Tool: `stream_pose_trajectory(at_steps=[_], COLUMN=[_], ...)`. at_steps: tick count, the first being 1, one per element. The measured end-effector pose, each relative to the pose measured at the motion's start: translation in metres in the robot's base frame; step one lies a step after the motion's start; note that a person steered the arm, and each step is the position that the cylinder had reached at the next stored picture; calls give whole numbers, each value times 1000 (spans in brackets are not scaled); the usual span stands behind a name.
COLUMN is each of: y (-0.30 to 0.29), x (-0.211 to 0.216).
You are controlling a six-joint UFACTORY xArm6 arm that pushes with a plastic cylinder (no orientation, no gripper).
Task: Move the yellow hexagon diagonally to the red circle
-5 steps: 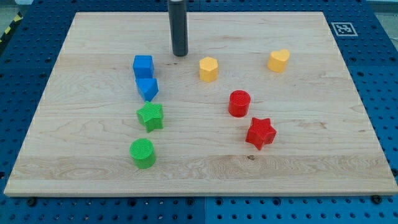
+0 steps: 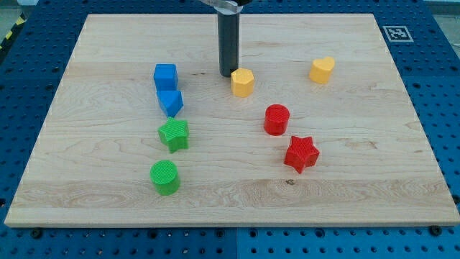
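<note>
The yellow hexagon (image 2: 242, 82) lies near the middle of the wooden board (image 2: 108, 194), towards the view's top. The red circle (image 2: 277, 119) lies below it and a little to the view's right. My tip (image 2: 228, 74) is down on the board just at the hexagon's upper left edge, touching it or nearly so. The dark rod rises from there straight to the view's top.
A yellow heart-like block (image 2: 322, 70) lies at the upper right. A red star (image 2: 301, 153) lies below the red circle. On the left, from top to bottom, lie a blue cube (image 2: 165, 76), a second blue block (image 2: 171, 102), a green star (image 2: 174, 134) and a green circle (image 2: 165, 177).
My tip has moved to the view's right and slightly down, from well to the right of the blue cube to the yellow hexagon's upper left edge. The hexagon has moved slightly down and to the view's right; no other block has visibly moved.
</note>
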State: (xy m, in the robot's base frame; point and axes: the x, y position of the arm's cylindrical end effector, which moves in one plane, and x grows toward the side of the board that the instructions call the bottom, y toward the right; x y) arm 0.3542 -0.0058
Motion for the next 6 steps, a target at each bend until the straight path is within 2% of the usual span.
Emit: stream_pose_trajectory(at_steps=[2, 4, 5, 6], y=[25, 27, 22, -16], x=[-1, 24, 10, -1])
